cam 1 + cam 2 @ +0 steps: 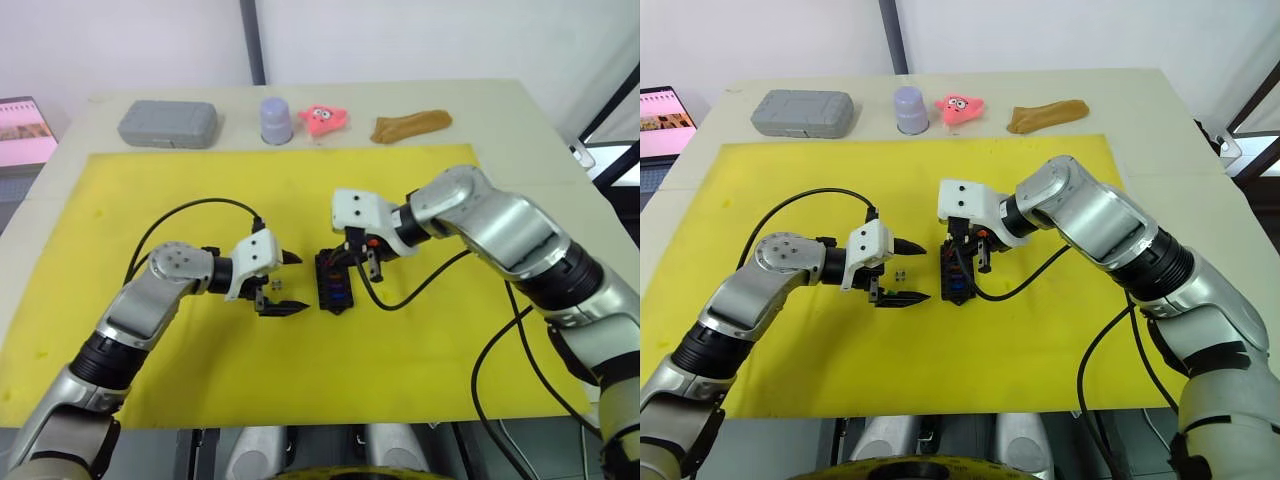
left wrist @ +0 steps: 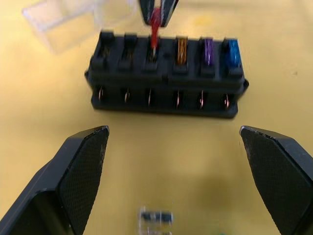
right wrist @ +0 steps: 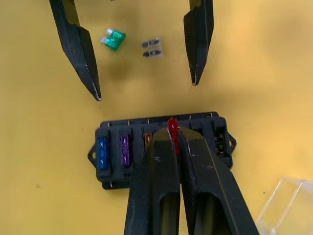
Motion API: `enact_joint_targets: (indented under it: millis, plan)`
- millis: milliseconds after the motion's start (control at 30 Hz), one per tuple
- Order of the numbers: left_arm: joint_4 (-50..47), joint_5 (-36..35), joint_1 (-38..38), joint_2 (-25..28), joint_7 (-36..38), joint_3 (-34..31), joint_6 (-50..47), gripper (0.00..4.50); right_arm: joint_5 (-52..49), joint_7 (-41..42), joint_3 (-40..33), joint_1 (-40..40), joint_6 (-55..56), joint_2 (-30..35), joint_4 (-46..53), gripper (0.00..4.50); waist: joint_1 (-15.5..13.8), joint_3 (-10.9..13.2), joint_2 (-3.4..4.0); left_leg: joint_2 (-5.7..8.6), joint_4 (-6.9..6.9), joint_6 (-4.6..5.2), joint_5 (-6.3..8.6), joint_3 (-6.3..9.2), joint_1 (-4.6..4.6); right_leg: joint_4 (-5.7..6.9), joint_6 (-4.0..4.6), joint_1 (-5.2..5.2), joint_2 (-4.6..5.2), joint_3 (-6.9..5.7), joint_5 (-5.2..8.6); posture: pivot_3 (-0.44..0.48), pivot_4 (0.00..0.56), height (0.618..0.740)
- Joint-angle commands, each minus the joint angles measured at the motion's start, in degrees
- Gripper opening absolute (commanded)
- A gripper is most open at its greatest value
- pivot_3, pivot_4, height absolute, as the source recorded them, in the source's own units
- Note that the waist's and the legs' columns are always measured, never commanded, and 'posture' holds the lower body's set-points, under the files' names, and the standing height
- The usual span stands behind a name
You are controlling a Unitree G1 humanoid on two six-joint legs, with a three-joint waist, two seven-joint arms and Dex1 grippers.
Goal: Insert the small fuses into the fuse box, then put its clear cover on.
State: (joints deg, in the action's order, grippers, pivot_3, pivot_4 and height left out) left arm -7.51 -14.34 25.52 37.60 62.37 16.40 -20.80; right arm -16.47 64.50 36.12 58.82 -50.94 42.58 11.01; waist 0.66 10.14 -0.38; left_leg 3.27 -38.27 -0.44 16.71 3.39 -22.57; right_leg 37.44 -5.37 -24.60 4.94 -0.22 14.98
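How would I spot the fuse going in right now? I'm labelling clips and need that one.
On the yellow mat, find the black fuse box at the centre. The right gripper pinches a red fuse over it. It stands beside the seated orange, purple and blue fuses and is the only one held.

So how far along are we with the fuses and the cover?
Three fuses are seated in the fuse box: orange, purple and blue. The right gripper is pressing the red fuse into the fourth slot. Two slots are empty. The green fuse and a clear one lie loose by the open left gripper. The clear cover is off.
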Motion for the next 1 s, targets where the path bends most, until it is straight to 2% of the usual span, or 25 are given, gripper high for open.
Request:
enact_joint_targets:
  millis: [33, 333, 1000]
  plan:
    - [0.6, 2.0, 0.7, -1.1, -0.7, 0.4, 2.5, 4.48, 2.9, 1.6, -0.2, 1.6, 2.5, -0.3, 0.0, 0.0, 0.0, 0.0, 0.0, 0.0, 0.0, -0.01, 0.0, 0.0, 0.0, 0.0, 0.0, 0.0, -0.01, 0.0, 0.0, 0.0, 0.15, 0.731]
    - [1.1, 3.1, 1.4, -3.2, -1.3, 0.1, 2.6, 4.48, 5.9, 4.1, -0.6, 0.8, 3.5, -1.2, -0.3, 0.0, 0.0, 0.0, 0.0, 0.0, 0.0, -0.03, -0.01, 0.0, 0.0, 0.01, 0.0, -0.01, -0.01, 0.0, 0.0, 0.0, 0.15, 0.731]
    - [1.3, 4.0, 1.8, -4.0, -1.6, 0.0, 3.1, 4.48, 9.4, 5.6, -0.5, -1.4, 3.9, -2.1, 0.3, 0.0, 0.0, 0.0, 0.0, 0.0, 0.0, -0.13, -0.07, 0.01, 0.0, 0.01, 0.0, -0.01, -0.02, 0.0, 0.0, 0.0, 0.15, 0.731]
